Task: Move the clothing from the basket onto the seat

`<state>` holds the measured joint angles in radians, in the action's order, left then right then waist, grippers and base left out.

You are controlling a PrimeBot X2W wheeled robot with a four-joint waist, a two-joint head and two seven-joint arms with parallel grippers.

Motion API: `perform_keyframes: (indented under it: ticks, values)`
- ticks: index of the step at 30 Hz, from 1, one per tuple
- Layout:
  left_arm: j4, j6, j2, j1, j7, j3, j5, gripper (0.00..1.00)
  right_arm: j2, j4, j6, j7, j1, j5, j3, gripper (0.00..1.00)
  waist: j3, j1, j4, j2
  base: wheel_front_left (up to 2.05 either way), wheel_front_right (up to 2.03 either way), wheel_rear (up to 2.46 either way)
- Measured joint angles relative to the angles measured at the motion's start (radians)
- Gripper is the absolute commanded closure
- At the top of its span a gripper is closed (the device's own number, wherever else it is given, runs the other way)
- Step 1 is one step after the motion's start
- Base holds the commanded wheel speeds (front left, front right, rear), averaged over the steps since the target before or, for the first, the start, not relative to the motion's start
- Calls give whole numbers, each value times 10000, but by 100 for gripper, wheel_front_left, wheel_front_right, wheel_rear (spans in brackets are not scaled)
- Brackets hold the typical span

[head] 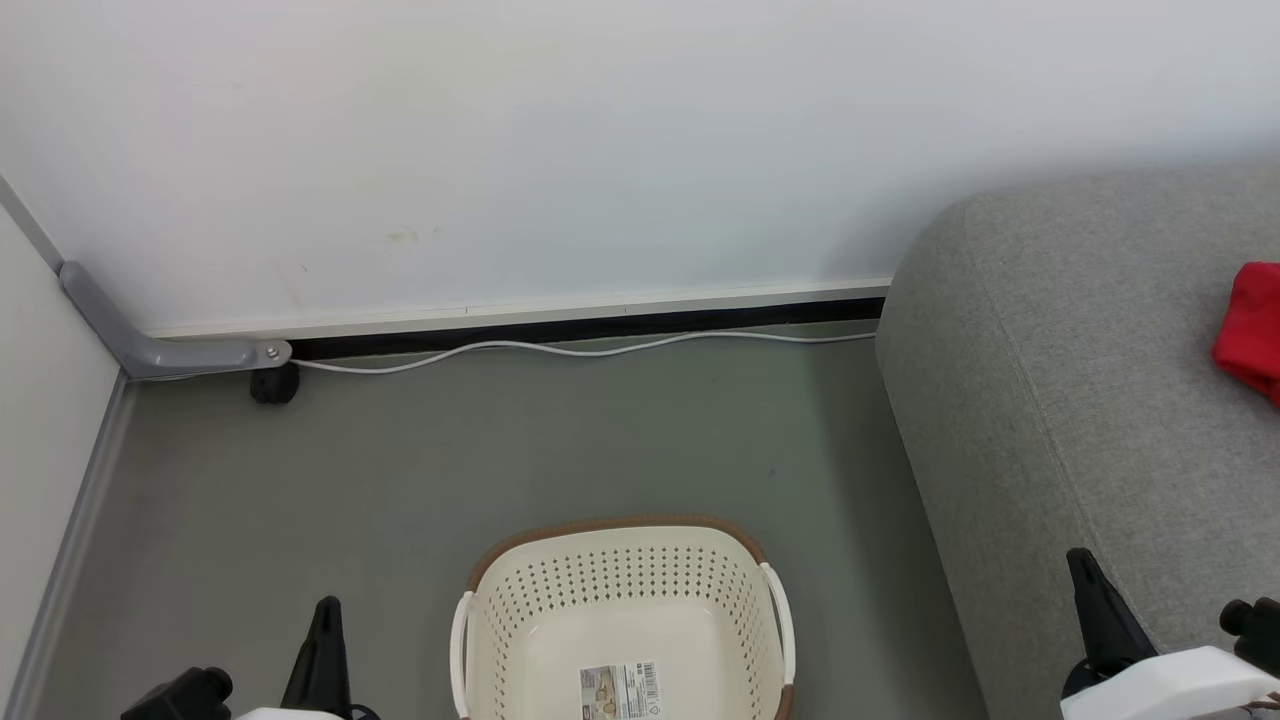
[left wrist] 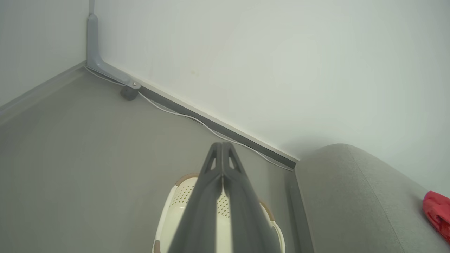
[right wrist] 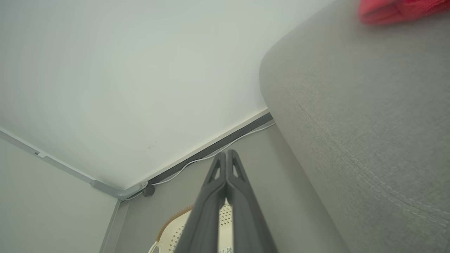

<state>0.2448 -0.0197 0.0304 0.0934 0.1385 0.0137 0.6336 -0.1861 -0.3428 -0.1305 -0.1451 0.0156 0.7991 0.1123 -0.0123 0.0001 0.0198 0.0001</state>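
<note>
The cream basket [head: 620, 600] stands on the floor at the bottom centre, holding no garment, with a paper label on its bottom. Red clothing [head: 1250, 328] lies on the grey seat [head: 1080, 400] at the right edge. My left gripper [head: 325, 625] is at the lower left, shut and holding nothing, left of the basket. My right gripper [head: 1095, 600] is at the lower right over the seat's front, shut and holding nothing. In the left wrist view the shut left gripper [left wrist: 222, 146] points over the basket [left wrist: 181, 196]; the clothing [left wrist: 437, 212] lies on the seat [left wrist: 351, 203]. The right wrist view has the shut right gripper [right wrist: 226, 154], the seat [right wrist: 351, 105] and the clothing [right wrist: 393, 10].
A white wall [head: 600, 150] closes the back, with a dark skirting and a white cable [head: 560, 350] running along the floor. A grey bracket [head: 150, 345] and a small black foot [head: 273, 385] sit in the left corner. Grey floor [head: 500, 450] lies between basket and wall.
</note>
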Motion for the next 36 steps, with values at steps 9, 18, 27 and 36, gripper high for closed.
perform_keyframes:
  ticks: [9, 18, 27, 36]
  values:
    - [25, 111, 4, -74, -263, -102, 1057, 100, 146, 52, 2, 228, 59, 828, -209, 100, 10, 0, -21, 0, 0, 0, 0]
    - [54, 280, 8, -226, -564, -194, 2006, 100, 278, 109, 2, 499, 132, 1672, -458, 100, 20, 0, -41, 0, 0, 0, 0]
    - [75, 378, 10, -437, -777, -290, 2963, 100, 407, 157, 12, 702, 160, 2452, -709, 100, 28, 0, -60, 0, 0, 0, 0]
    - [111, 550, 10, -531, -1047, -370, 3917, 100, 568, 245, 13, 976, 172, 3289, -947, 100, 38, 0, -81, 0, 0, 0, 0]
